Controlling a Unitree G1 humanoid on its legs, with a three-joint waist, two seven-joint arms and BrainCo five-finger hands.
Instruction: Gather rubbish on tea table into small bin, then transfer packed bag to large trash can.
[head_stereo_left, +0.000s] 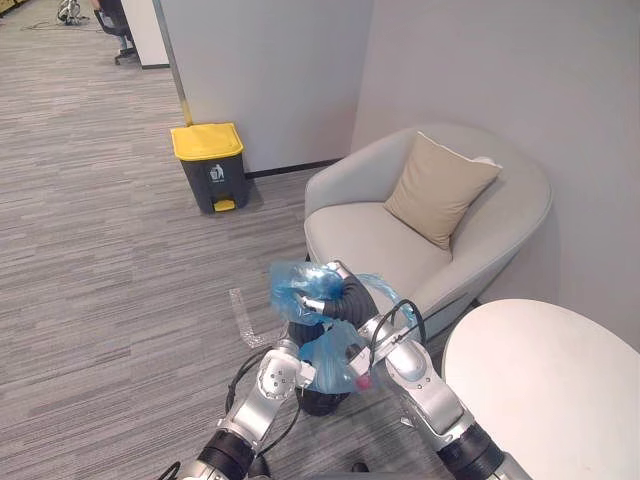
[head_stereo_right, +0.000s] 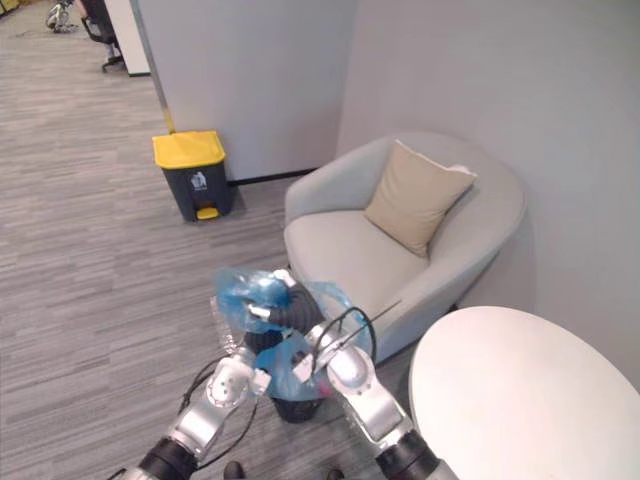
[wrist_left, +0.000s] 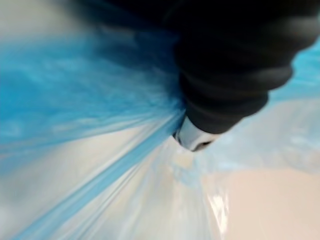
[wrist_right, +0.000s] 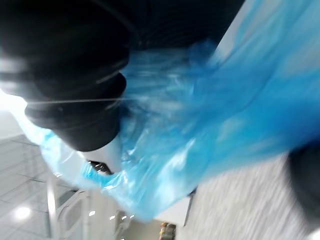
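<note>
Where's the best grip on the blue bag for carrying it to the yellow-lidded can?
Grip the bunched top of the blue bag, coming from above. The film is gathered there at the right robot hand, while the loose body hangs over the small black bin, so a high hold should probably lift it clear.

Grey carpet floor (head_stereo_left: 100, 250) carries yellow-lidded bin (head_stereo_left: 210, 165), armchair (head_stereo_left: 400, 240), white table (head_stereo_left: 550, 380)

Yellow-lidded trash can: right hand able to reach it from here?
Probably not. The can stands far off by the wall, while the right hand is buried in the blue bag; walking needed first.
</note>
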